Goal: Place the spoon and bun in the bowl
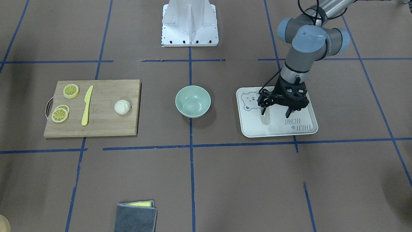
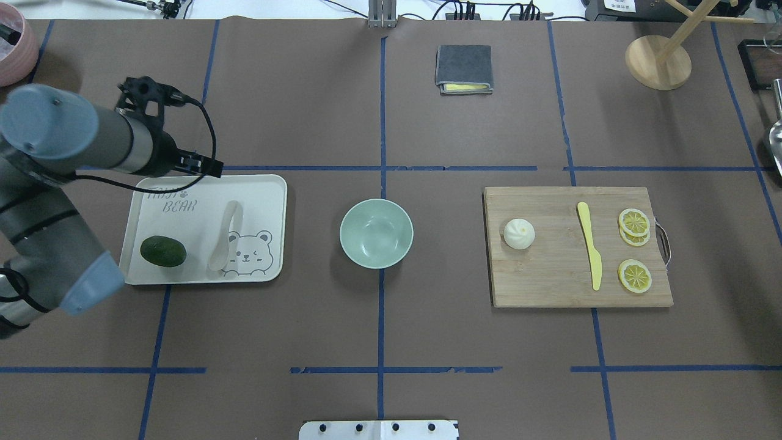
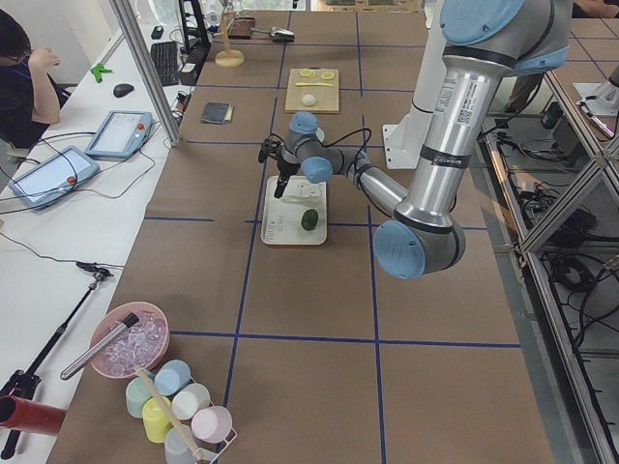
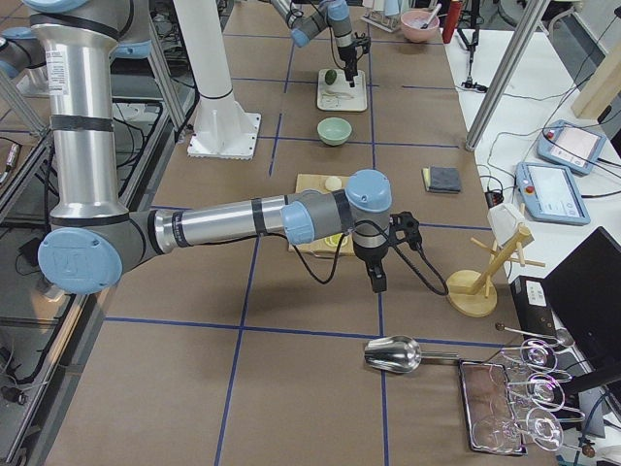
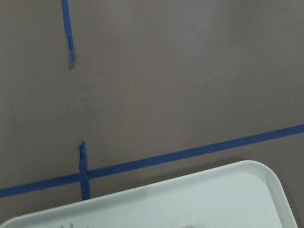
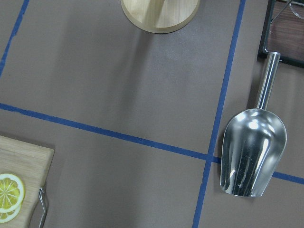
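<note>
Overhead exterior: left of the bowl [image 2: 376, 233], the spoon [image 2: 223, 235] lies on a bear tray [image 2: 269, 195] beside an avocado [image 2: 163, 251]. The left end effector [image 1: 276, 112] hangs over it, jaws spread. I'd drop straight across the handle, steering clear of the avocado. The bun [image 2: 518, 234] sits right of the bowl. Right end effector [image 4: 376, 280]: can't tell.

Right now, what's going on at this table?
Nothing is in the pale mint-green plastic bowl yet. The left gripper hangs open above the white bear-print tray, close to the off-white plastic soup spoon lying there beside a dark green avocado. The small white steamed bun sits untouched on the wooden cutting board. The right gripper hangs off to the side, past that board.
</note>
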Tool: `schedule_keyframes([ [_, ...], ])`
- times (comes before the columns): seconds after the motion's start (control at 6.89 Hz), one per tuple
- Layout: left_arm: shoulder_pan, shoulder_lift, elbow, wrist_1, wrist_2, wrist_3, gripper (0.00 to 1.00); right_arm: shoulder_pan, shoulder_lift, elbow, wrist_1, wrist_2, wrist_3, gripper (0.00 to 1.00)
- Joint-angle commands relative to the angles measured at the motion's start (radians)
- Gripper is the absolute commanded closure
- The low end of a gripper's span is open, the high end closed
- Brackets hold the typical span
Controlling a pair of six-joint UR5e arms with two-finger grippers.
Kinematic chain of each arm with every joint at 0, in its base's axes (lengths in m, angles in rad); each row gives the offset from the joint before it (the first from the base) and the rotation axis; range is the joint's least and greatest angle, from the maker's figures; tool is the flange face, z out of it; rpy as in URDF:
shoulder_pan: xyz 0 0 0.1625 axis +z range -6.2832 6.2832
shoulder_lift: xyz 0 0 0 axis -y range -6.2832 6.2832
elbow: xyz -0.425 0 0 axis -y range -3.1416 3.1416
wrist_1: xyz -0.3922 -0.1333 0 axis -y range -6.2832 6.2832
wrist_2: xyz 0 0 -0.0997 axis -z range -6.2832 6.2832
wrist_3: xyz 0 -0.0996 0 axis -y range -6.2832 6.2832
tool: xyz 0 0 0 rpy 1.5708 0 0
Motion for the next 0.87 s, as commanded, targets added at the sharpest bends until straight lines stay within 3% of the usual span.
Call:
schedule_keyframes([
  [0.0,0.034,-0.005,0.032,0.000,0.010,-0.026,0.06,0.000,0.000,0.000,0.002,0.000,0.000,0.00],
  [0.29,0.040,-0.008,0.051,-0.002,0.008,-0.026,0.13,0.000,0.000,-0.032,0.049,0.000,0.001,0.00],
  [0.58,0.043,-0.008,0.051,-0.003,0.008,-0.085,0.38,0.000,0.000,-0.118,0.170,0.000,0.004,0.00],
  [0.73,0.045,-0.006,0.048,-0.003,0.008,-0.106,0.47,0.000,0.003,-0.112,0.175,0.002,0.007,0.00],
])
